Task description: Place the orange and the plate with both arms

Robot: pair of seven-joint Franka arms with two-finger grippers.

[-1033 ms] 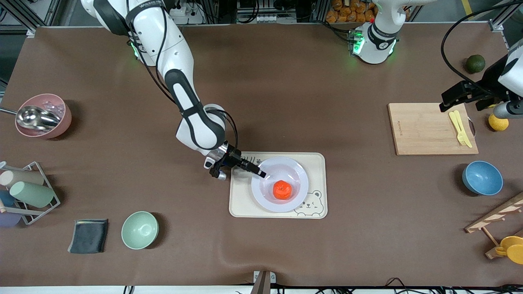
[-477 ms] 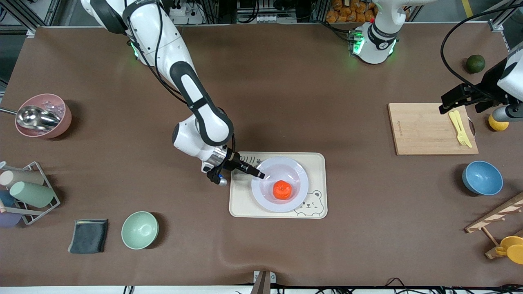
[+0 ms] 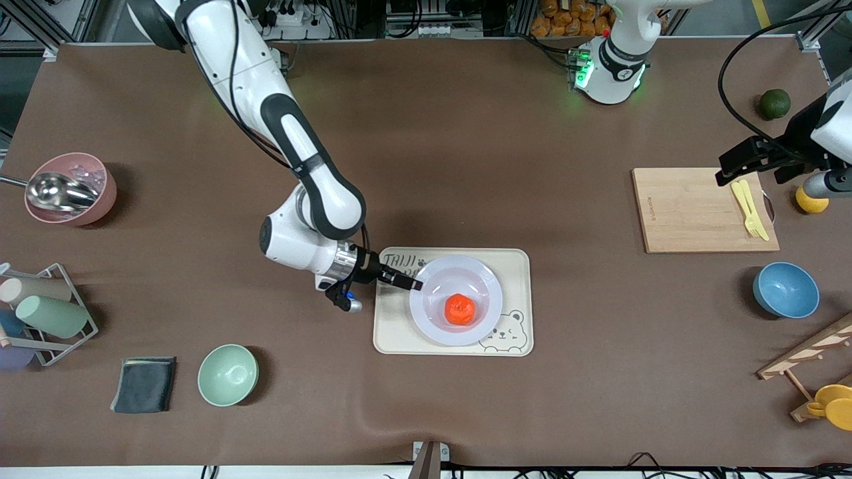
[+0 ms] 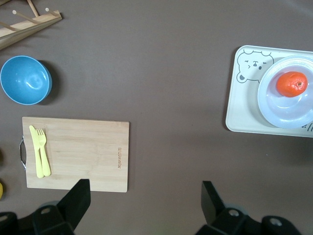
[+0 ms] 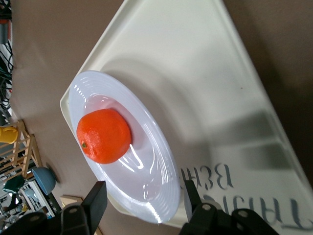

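The white plate (image 3: pixel 455 299) sits on the cream bear-printed tray (image 3: pixel 516 266) in mid-table. The orange (image 3: pixel 459 309) rests in its well. It also shows in the right wrist view (image 5: pixel 103 135) and the left wrist view (image 4: pixel 292 84). My right gripper (image 3: pixel 414 285) is low at the plate's rim, on the side toward the right arm's end. It is open, both fingers above the rim (image 5: pixel 161 205). My left gripper (image 3: pixel 727 170) is open and empty (image 4: pixel 145 193), up over the wooden cutting board (image 3: pixel 692 213).
A yellow fork and knife (image 3: pixel 749 209) lie on the cutting board. A blue bowl (image 3: pixel 785 289), a lemon (image 3: pixel 811 199) and a dark green fruit (image 3: pixel 775 104) are at the left arm's end. A pale green bowl (image 3: pixel 227 374), a grey cloth (image 3: pixel 144 384), a cup rack (image 3: pixel 40 313) and a pink bowl (image 3: pixel 70 188) are at the right arm's end.
My right arm's wrist has swung and its fingertips have drawn back a little from over the plate's rim to its edge. Plate and orange have not moved. The left arm barely shifted.
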